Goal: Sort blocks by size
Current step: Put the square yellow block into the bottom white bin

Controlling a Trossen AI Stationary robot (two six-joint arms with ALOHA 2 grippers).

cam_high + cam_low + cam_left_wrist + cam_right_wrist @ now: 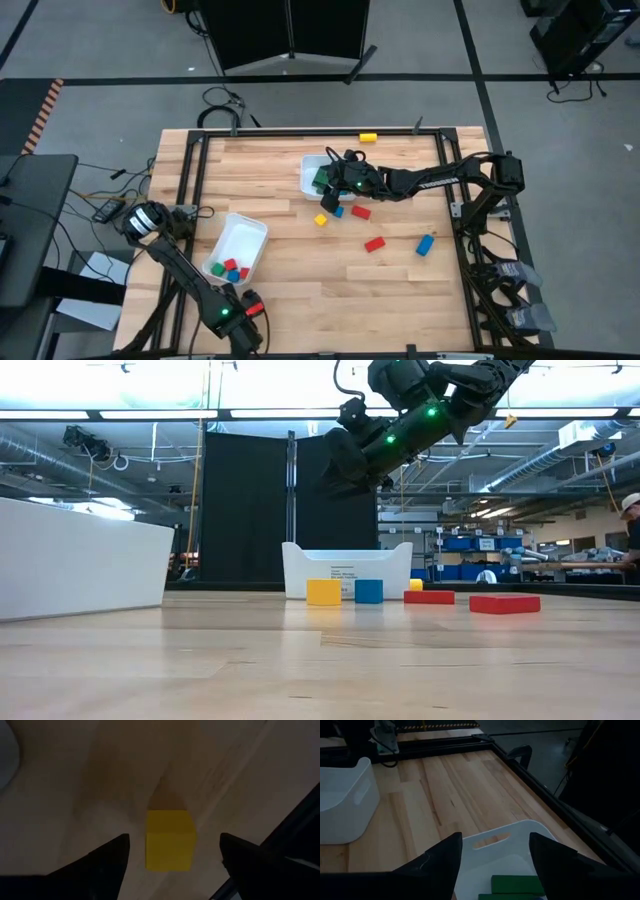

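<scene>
Yellow cube: a small yellow cube [169, 839] lies on the wooden tabletop [300, 290] directly ahead of the left tool [172, 851], centred in the gap between its two dark fingers [107, 857].
Left tool: spread wide, holding nothing; it hangs at the tabletop's near edge, past the near end of the near tray [236, 247].
Cube's lie: nearly equal-sided, so no long axis to speak of; one flat face is turned squarely toward the left tool, its side faces toward the fingers.
Deciding relation: cube lies straight ahead, so I judge a plain advance and squeeze would do.
Right tool: right tool [330, 180] is raised over the far tray [517, 845], fingers apart and empty.
Far tray: green bars [517, 885] lie inside, long sides along the tray floor.
Near tray: red, blue and green small blocks [232, 270] sit in it.
Loose blocks: beside the far tray rest another yellow block [321, 219], a blue cube [338, 211] and a red bar [361, 212]; farther from it, a second red bar [375, 243] and a blue block [425, 245].
Stray: one yellow block [368, 137] sits at the tabletop's far edge.
</scene>
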